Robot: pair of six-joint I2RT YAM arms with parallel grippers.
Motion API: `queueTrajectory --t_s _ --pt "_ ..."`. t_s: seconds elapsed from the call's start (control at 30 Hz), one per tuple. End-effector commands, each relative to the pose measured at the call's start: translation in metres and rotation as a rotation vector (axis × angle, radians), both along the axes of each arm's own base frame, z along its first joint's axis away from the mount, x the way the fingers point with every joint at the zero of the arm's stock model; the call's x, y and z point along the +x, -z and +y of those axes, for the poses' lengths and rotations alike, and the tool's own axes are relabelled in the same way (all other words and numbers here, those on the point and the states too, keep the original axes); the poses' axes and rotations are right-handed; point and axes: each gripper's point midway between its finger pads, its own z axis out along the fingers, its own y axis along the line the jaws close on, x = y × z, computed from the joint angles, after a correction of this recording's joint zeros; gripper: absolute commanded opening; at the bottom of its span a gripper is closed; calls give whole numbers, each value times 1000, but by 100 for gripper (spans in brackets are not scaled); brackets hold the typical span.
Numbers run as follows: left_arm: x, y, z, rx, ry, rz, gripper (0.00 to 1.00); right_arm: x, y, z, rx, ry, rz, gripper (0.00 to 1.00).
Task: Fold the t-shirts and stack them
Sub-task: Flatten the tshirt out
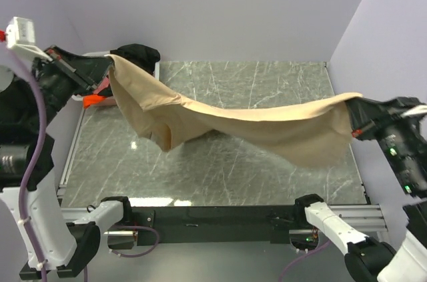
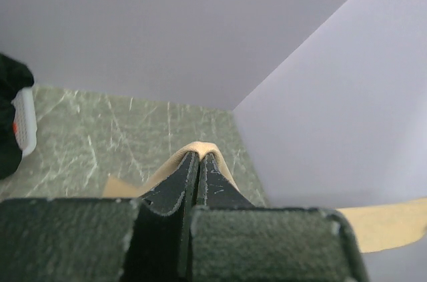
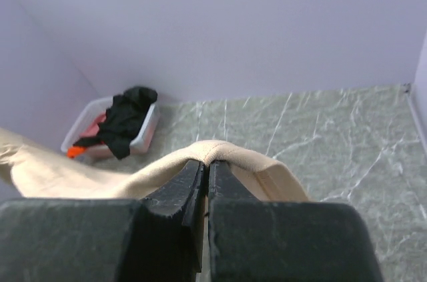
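right now one tan t-shirt [image 1: 267,125] hangs stretched in the air above the grey marbled counter [image 1: 267,79], strung between two pincers. the left pincer [image 1: 107,62] is clamped tight on one edge of the cloth at the far left; its wrist view shows both fingers pressed together with a tan fold pinched at the tips. the right pincer [image 1: 352,114] is likewise closed on the opposite edge at the right side, with tan cloth bunched over its tips. the shirt sags in the middle, and a folded part droops toward the counter left of centre. at the far left corner sits one white basket [image 3: 79,125] with three more shirts: one black t-shirt [image 3: 127,119] draped over its rim, one pink-red t-shirt [image 3: 100,122] and one orange t-shirt [image 3: 75,152].
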Motion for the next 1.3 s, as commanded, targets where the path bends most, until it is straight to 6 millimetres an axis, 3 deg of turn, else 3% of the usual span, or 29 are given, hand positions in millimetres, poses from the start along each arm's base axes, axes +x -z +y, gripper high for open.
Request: queueTrajectory --t_s 0.0,0.1,0.13,0.17,0.2,0.23,0.27,0.37,0.43,0.53,0.63,0.67,0.7,0.83,0.97,1.17,1.27 --pt "-17 -37 -3 -25 12 -114 1 8 -19 -12 -2 76 -48 0" --pt "-5 -38 -4 -52 19 -136 0 21 -21 -21 -19 141 -47 0" --pt "12 -18 -5 -62 24 -82 1 28 -18 -24 -35 161 -37 0" --pt "20 -20 -6 -68 34 -111 1 35 -15 -24 -47 167 -29 0" --pt "30 -13 -7 -83 43 -94 0 49 -8 -23 -53 181 -19 0" --pt "51 7 -7 -91 47 -43 1 57 -3 -24 -66 199 -12 0" --pt "61 8 -8 -90 57 -55 1 73 14 -21 -85 202 28 0" --pt "101 29 -11 -73 65 -2 1 106 26 -19 -103 229 40 0" --pt "127 32 -25 -58 100 18 1 133 39 -13 -112 225 66 0" --pt "159 23 -41 -28 119 23 0 163 41 -17 -101 246 70 0" --pt "180 2 -46 -21 116 -20 1 186 30 -28 -76 270 57 0" --pt "184 -3 -47 -19 115 -33 1 187 16 -30 -66 270 27 0" --pt "186 -9 -47 -19 116 -49 1 196 15 -29 -65 258 29 0" --pt "185 -32 -56 -31 173 -146 1 201 -7 -34 -70 261 -18 0" --pt "174 -33 -60 -24 209 -170 1 193 -16 -31 -92 238 -39 0" --pt "136 -32 -67 54 277 -191 1 154 -10 -24 -114 183 -38 0" --pt "101 -43 -67 65 302 -215 1 114 -28 -27 -103 191 -104 0"
